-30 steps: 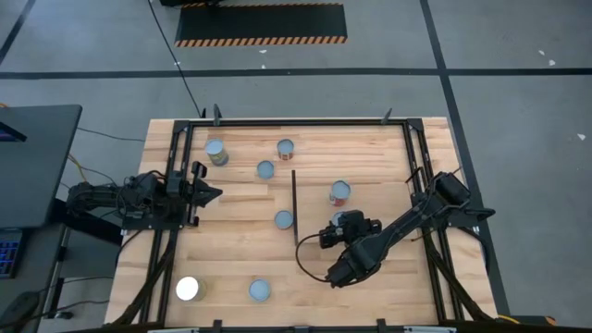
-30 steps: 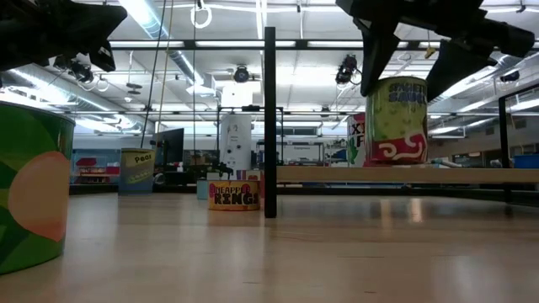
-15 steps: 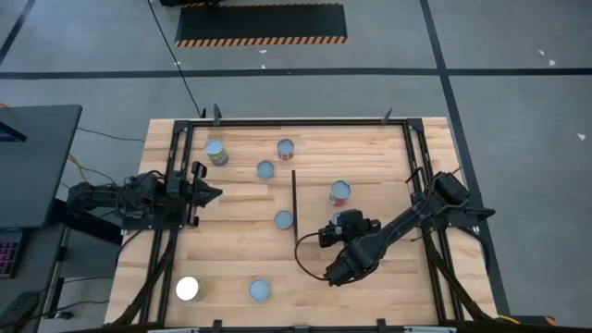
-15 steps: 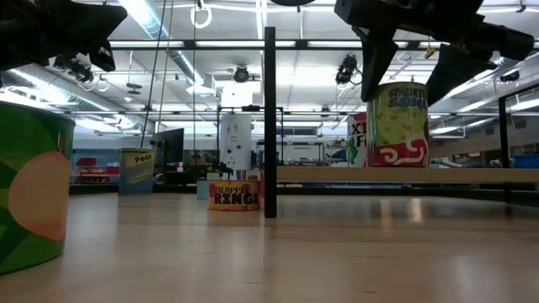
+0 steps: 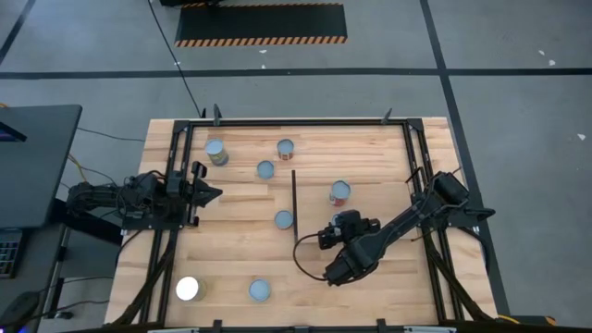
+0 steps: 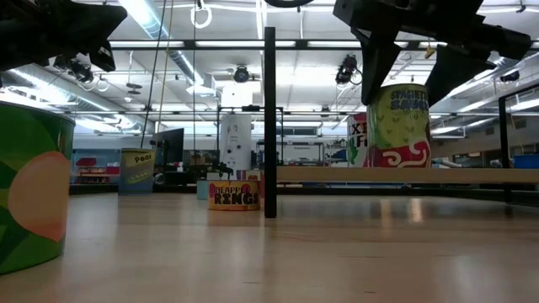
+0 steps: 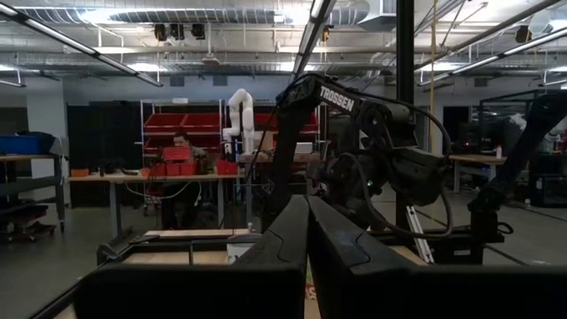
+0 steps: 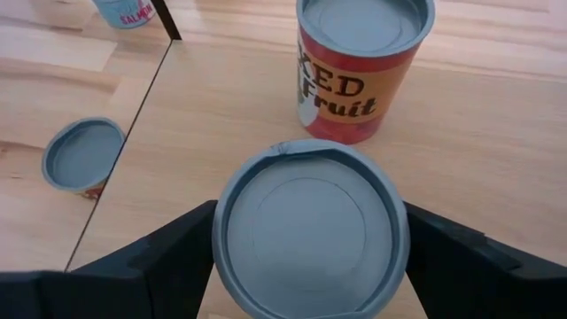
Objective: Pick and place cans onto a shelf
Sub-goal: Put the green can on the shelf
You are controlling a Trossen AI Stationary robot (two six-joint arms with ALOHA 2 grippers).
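Right jaws (image 8: 310, 252) clamp a can (image 8: 310, 232) (beside another) over the shelf (image 8: 496, 133).

Even, bright overhead light fills the high view, and the planked table (image 5: 240, 250) shows only faint, short shadows beside the arms. One can (image 5: 188, 289) near the table's front-left corner glares pure white, its top washed out. In the low view, ceiling strip lights (image 6: 143, 17) blaze behind the table; the arms above it read as black silhouettes, and the nearest green can (image 6: 32, 198) is soft, out of focus. The table surface there carries a pale sheen. In the left wrist view the left hand (image 7: 306, 252) is dark and blurred against a dimmer room. The right wrist view is evenly lit and sharp on the held can's lid (image 8: 310, 232).
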